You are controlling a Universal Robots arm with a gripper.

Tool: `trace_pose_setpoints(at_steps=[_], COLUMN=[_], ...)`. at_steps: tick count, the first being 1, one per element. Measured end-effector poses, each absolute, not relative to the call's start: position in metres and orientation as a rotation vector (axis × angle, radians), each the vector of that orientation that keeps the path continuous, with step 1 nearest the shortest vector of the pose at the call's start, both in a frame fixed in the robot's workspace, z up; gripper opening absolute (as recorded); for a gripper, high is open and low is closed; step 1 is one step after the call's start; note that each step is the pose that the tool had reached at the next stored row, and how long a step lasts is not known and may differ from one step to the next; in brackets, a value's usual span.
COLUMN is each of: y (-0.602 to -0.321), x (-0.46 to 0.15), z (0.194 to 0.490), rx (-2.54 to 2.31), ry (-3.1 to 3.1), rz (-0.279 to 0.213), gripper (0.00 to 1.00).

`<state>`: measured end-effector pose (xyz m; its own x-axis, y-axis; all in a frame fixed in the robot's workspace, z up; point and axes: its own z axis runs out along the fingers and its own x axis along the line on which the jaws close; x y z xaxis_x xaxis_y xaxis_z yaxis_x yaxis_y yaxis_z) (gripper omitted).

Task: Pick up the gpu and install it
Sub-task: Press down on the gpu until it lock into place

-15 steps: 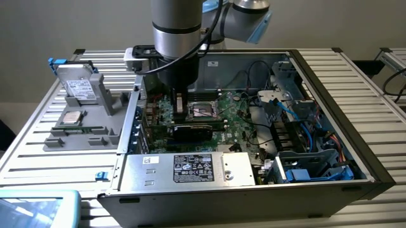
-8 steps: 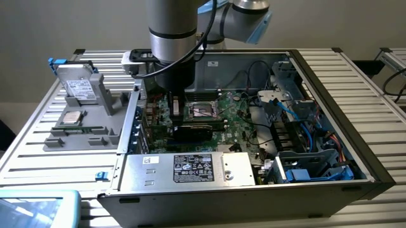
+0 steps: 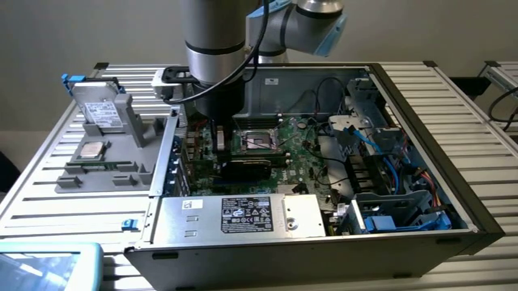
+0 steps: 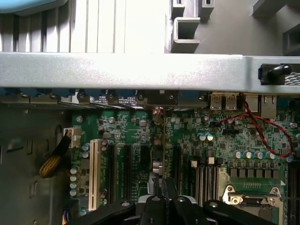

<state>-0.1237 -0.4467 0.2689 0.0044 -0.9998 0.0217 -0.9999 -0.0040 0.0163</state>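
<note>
Closed claw (image 4: 166, 199) grips gpu (image 4: 158, 154) edge-on above motherboard (image 4: 225, 140).

An open computer case (image 3: 453, 200) lies on the slatted tabletop (image 3: 461, 91), its green motherboard (image 3: 275, 151) exposed. The robot arm (image 3: 215, 42) reaches down into the case near the wall that faces a grey parts tray (image 3: 105, 176). A black gpu (image 3: 245, 168) stands on the motherboard beside the processor socket (image 3: 259, 142). On the tray rest a labelled silver hard drive (image 3: 104, 114) and a processor chip (image 3: 91, 150).
</note>
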Motion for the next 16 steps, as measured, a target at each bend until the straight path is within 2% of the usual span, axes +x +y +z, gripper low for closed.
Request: trace_pose_setpoints(at_steps=[8,16], y=[-0.447,-0.447], x=[-0.126,-0.112], z=[0.266,0.289], rx=[2.193,2.183], ry=[-2.215,-2.22], rz=[0.005,-0.001], gripper=[0.12,0.12])
